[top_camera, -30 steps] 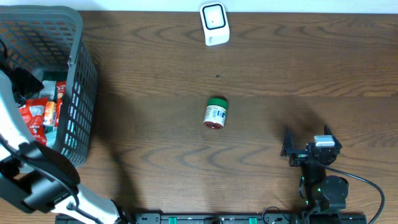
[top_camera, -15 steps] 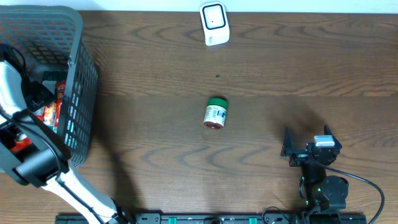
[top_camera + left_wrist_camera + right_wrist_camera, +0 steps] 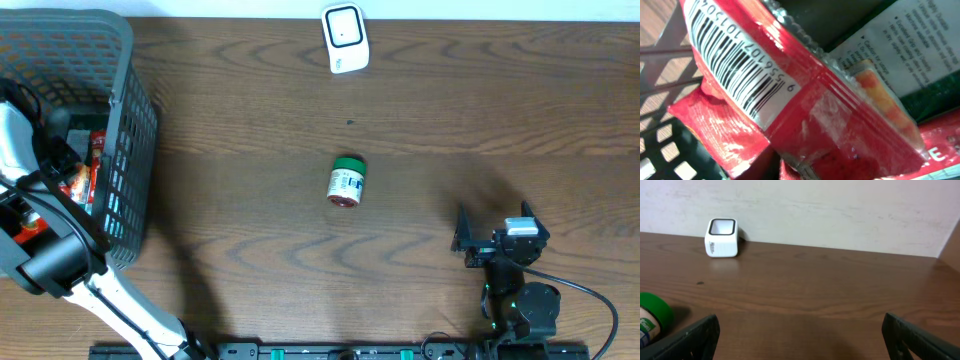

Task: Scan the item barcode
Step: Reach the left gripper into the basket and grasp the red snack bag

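While sunk inside the basket [image 3: 132, 130], left gripper [image 3: 60, 165]: fingers not clearly in sight in any view; whether parted or clamped on anything, impossible to say.
Basket: grey plastic mesh, at far left of table [image 3: 250, 100], packets inside.
Red packet [image 3: 805, 120]: in the basket, filling the left wrist view at very close range, crinkled and tilted.
Barcode [image 3: 737, 65]: white panel on the red packet, black bars with digits alongside, running diagonally, facing the left wrist camera.
White and green packet [image 3: 910, 45]: just behind the red packet, small print on it.
Scanner [image 3: 345, 38]: white, at far edge of table, well apart from basket.
Jar [image 3: 347, 182]: green lid, lying on its side mid-table, between scanner and near edge.
Right gripper [image 3: 492, 215]: jaws spread wide, nothing between them, at near right of table, well apart from jar.
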